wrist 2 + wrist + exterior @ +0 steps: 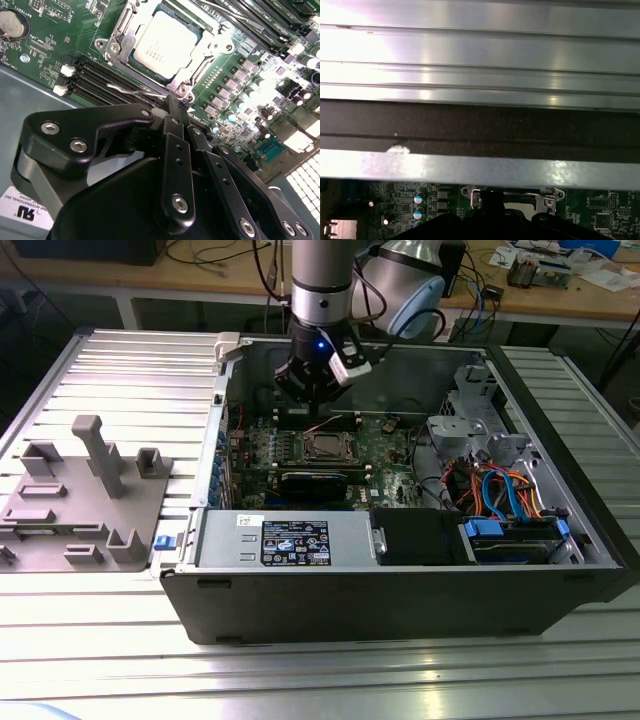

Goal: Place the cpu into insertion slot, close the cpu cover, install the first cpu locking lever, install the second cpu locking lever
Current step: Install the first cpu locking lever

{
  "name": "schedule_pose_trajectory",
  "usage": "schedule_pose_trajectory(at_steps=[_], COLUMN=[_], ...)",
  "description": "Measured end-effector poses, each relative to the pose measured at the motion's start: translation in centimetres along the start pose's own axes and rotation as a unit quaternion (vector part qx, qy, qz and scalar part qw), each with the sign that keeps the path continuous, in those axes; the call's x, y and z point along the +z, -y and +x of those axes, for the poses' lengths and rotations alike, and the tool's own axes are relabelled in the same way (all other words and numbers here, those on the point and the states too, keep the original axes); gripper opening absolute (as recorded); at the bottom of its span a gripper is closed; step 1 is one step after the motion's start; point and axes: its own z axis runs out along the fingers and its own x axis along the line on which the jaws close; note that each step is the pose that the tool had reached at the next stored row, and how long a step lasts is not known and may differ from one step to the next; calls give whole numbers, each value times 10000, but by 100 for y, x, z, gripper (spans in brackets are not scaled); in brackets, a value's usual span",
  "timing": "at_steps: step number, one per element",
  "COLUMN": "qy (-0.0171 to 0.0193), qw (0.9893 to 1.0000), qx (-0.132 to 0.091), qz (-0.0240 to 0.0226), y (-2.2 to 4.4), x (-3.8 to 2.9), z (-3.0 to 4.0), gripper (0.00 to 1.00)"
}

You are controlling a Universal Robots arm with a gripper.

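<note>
Seen in the exterior view: open computer case (400,590) lying on a ribbed metal table (120,370), green motherboard (390,455) flat on its floor. Arm lowered into the case from above, gripper (314,423) hanging just over the board, between the far wall of the case and the insertion slot (325,447). Slot placed about in the middle of the motherboard.

In the second wrist view: cpu (165,45) seated flat in the insertion slot, silver face up. Cpu cover (200,62) down over it, the frame resting on the chip's edges, the metal top visible through the square window. Thin wire locking lever (135,91) stretched along the slot's edge nearest to the gripper, beside the black memory slots (95,82). Black fingers (175,145) pressed together, nothing visible between them; tip meeting the end of the lever at the corner of the cover, real contact not possible to tell.

Near the case's front edge, a grey power supply (290,538) with a label. On the table at the exterior view's left, a grey fixture tray (85,495), close beside the case.
</note>
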Motion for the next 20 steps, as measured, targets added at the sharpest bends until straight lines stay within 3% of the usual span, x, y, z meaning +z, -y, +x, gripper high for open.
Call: schedule_pose_trajectory(at_steps=[12,20], qy=[-6,-8], qw=[10000,10000], qx=[-19,-19], qz=[11,12], y=[-61,-67], x=[119,180], z=[-21,-25], gripper=[11,11])
